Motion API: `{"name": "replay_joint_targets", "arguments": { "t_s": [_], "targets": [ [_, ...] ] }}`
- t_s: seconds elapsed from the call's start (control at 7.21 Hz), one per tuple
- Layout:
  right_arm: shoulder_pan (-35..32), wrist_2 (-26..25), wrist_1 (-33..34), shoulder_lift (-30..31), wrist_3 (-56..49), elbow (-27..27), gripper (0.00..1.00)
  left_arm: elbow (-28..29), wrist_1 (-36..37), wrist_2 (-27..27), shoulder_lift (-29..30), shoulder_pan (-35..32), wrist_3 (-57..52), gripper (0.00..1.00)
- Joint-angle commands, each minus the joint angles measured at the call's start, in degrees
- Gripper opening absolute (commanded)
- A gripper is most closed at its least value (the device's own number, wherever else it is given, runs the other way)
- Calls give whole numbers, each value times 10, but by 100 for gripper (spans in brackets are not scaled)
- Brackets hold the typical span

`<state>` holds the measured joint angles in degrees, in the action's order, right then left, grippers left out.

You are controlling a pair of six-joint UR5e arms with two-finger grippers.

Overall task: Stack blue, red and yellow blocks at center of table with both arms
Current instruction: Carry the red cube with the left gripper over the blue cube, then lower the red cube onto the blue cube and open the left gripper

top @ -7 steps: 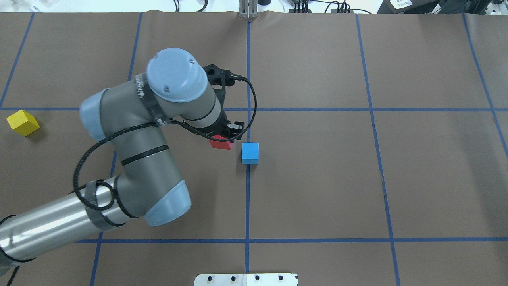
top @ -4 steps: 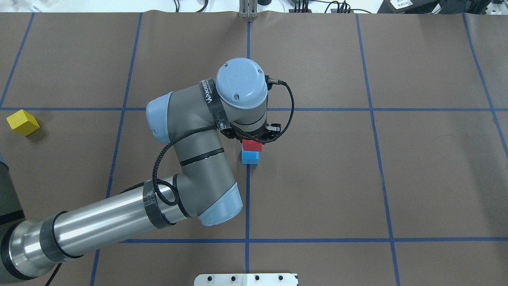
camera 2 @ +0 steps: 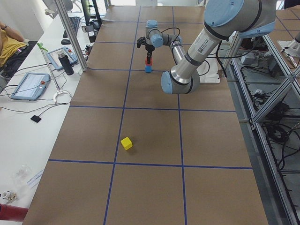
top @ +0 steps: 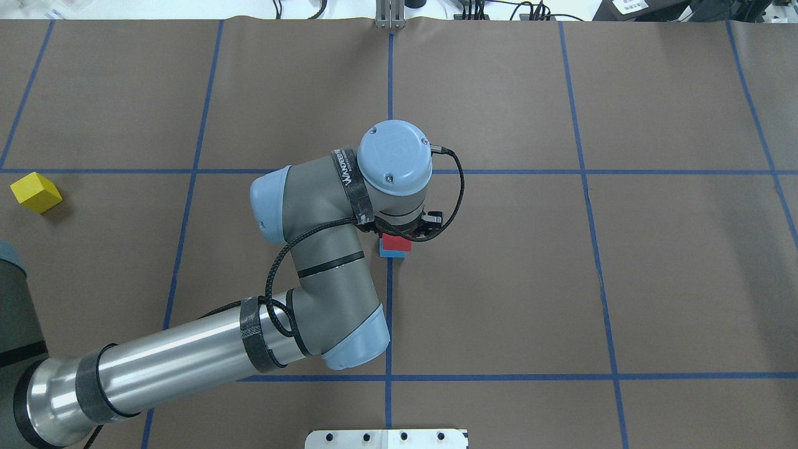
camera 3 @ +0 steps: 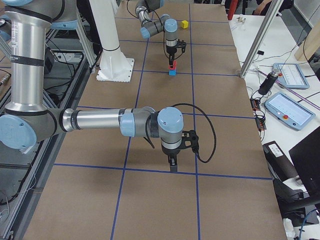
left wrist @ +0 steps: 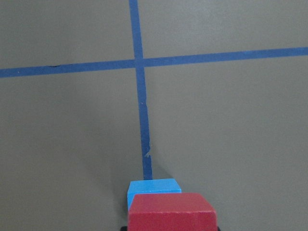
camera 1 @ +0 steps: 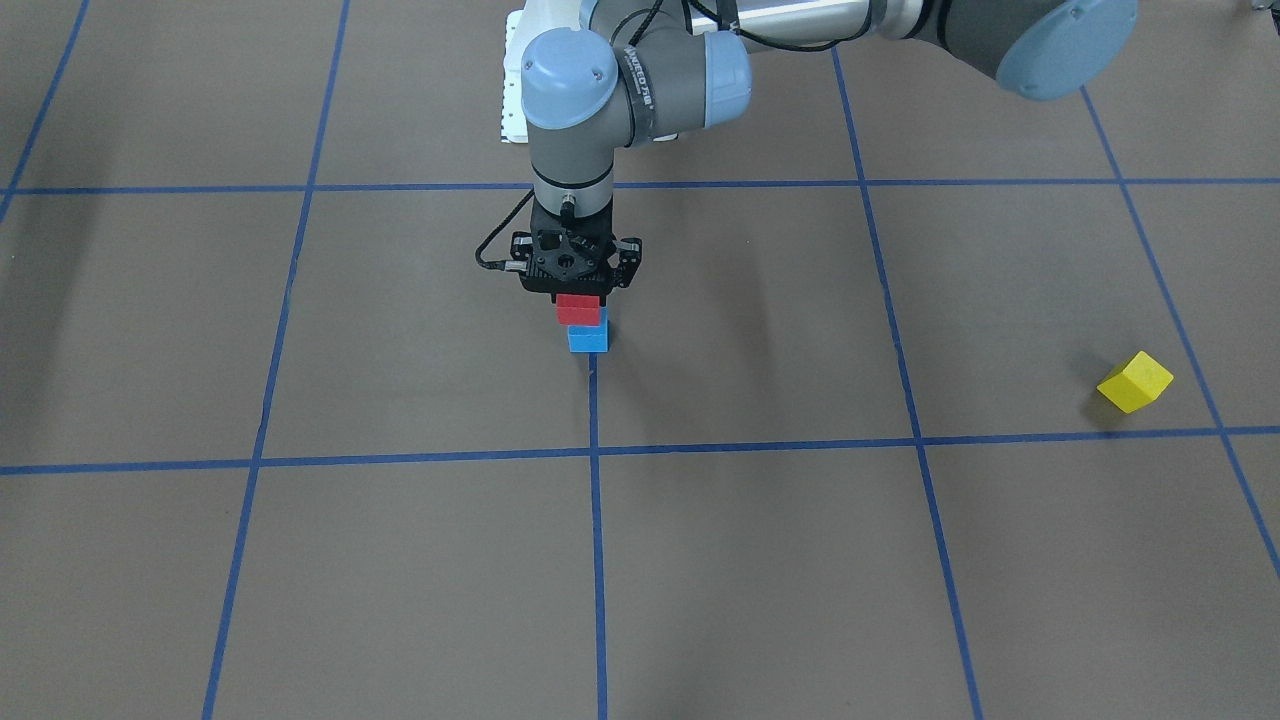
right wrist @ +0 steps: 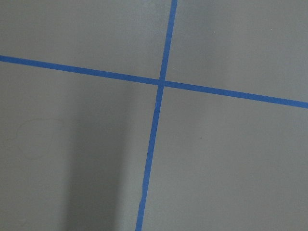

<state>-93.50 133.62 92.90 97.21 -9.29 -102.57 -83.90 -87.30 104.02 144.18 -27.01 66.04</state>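
A second ago the red block (camera 1: pixel 581 312) hangs beside the blue block (camera 1: pixel 588 338), with a gap between them. Now the left arm (top: pixel 324 249) holds it right over the blue block, at the middle of the surface (camera 1: pixel 800 560), where a blue tape line (camera 1: pixel 597 520) runs up to the stack. The left fingers (camera 1: pixel 579 290) are clenched on the red block and have not let go. The two blocks look like they touch, but I cannot tell if the red one truly rests yet. So I think the second step of the stack is almost done, and letting go comes next. The red block's edges seem a little off to one side of the blue one, so it might tip if the fingers pull at it when they open. The yellow block (top: pixel 36 192) sits flat on the surface, far out on the robot's left side and well apart from the stack. It is not yet picked up. Around the stack I see only brown surface and tape lines, so the arm can lift straight up. The right fingers (camera 3: pixel 172 162) hang high over a tape crossing, well apart from the stack. I cannot tell if they are spread or closed.
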Motion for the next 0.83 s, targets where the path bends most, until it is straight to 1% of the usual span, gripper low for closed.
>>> {"name": "replay_joint_targets", "arguments": {
  "t_s": [0.0, 0.28, 0.56, 0.69],
  "targets": [
    [0, 0, 0, 0, 0, 0, 100, 0, 0, 0, 0, -3, -2, 0],
    [0, 0, 0, 0, 0, 0, 100, 0, 2, 0, -1, -8, -2, 0],
    [0, 0, 0, 0, 0, 0, 100, -1, -1, 0, -14, -7, -2, 0],
    [0, 0, 0, 0, 0, 0, 100, -1, -1, 0, -15, -7, -2, 3]
  ]
}}
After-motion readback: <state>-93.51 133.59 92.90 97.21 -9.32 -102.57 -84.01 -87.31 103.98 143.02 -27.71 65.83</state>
